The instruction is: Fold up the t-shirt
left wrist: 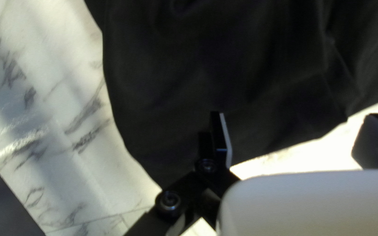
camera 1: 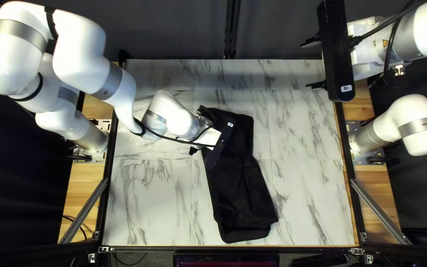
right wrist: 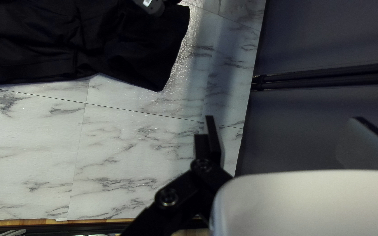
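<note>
Shirt, black and creased, lies in a long, narrow shape on the marbled desk. It runs from the middle of the desk's far half down close to the near edge, its near end leaning toward the right of the top left view.

The left end effector is at the shirt's far end, by its left side. Its fingers stand wide apart: one is over the black cloth, the other over bright desk just past the edge of the cloth. Whether the first finger touches the cloth cannot be told.

The right end effector is raised above the desk's far right part, well apart from the shirt. It too is spread wide, with nothing gripped; in its wrist view the dark curtain shows beyond the fingers, and the shirt lies off to one side.
</note>
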Available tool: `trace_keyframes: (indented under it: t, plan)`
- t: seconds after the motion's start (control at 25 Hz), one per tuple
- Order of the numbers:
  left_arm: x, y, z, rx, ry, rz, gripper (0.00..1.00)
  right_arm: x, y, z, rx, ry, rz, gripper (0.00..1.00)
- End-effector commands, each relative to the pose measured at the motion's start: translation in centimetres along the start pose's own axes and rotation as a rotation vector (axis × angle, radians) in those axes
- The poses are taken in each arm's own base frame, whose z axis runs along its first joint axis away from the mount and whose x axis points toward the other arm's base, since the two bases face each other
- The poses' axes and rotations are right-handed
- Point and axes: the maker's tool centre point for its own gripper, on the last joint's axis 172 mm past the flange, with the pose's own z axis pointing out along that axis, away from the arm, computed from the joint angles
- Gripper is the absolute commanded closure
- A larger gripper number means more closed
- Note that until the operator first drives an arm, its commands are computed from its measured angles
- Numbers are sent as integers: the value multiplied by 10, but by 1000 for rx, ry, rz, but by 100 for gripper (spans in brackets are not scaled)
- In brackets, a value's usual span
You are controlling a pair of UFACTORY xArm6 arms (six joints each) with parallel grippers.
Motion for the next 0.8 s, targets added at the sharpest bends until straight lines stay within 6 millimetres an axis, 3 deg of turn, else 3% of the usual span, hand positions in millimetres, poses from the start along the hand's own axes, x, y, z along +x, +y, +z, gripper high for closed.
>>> trace_keyframes:
  t: [0.04,0.08,0.16,0.2,0.24,0.8]
  plan:
    - [-2,4,2,-4,-7,-4,10,0,0,0,0,0,0,0]
    - [-2,5,2,-5,-8,-4,15,0,0,0,0,0,0,0]
    - [-2,6,2,-7,-10,-5,38,0,0,0,0,0,0,0]
    - [-2,6,2,-7,-10,-5,74,0,0,0,0,0,0,0]
    - [-2,7,1,-8,-11,-6,100,0,0,0,0,0,0,0]
    - [1,11,-7,0,-18,-10,100,0,0,0,0,0,0,0]
